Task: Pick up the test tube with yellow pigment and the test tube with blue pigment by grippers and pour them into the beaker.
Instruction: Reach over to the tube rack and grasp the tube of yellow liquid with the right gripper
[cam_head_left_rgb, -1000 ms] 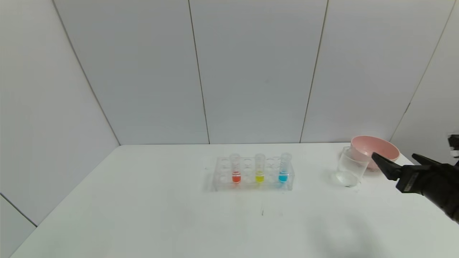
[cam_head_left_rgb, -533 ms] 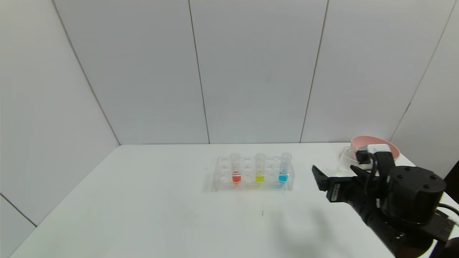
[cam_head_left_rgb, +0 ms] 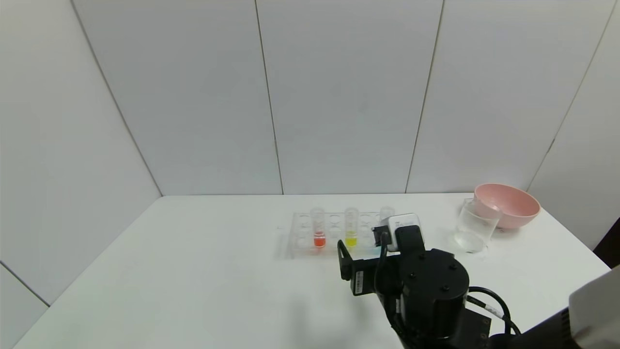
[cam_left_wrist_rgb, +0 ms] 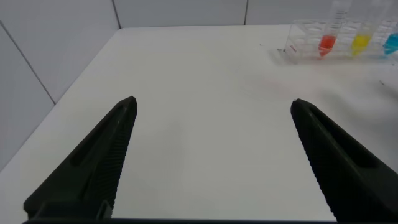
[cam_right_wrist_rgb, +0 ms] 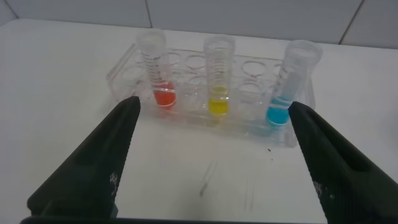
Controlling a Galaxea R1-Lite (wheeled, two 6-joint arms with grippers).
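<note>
The test tube with yellow pigment (cam_head_left_rgb: 350, 231) stands in the middle of the clear rack (cam_head_left_rgb: 302, 237). The test tube with blue pigment (cam_head_left_rgb: 386, 212) stands at the rack's right end, its lower part hidden behind my right wrist. The right wrist view shows the yellow tube (cam_right_wrist_rgb: 219, 78) and the blue tube (cam_right_wrist_rgb: 289, 84) upright. My right gripper (cam_head_left_rgb: 358, 257) is open and empty just in front of the rack (cam_right_wrist_rgb: 186, 65), and its tips (cam_right_wrist_rgb: 214, 106) stand wide apart. The beaker (cam_head_left_rgb: 472, 230) stands far right. My left gripper (cam_left_wrist_rgb: 212, 104) is open and empty over bare table.
A red-liquid tube (cam_head_left_rgb: 318, 232) stands at the rack's left. A pink bowl (cam_head_left_rgb: 506, 203) sits behind the beaker near the table's right edge. The white table (cam_head_left_rgb: 193, 271) stretches left of the rack. The left wrist view shows the rack (cam_left_wrist_rgb: 298, 46) far off.
My right arm has swung left from beside the beaker to just in front of the rack. It uncovers the beaker and now hides the blue tube's lower part in the head view.
</note>
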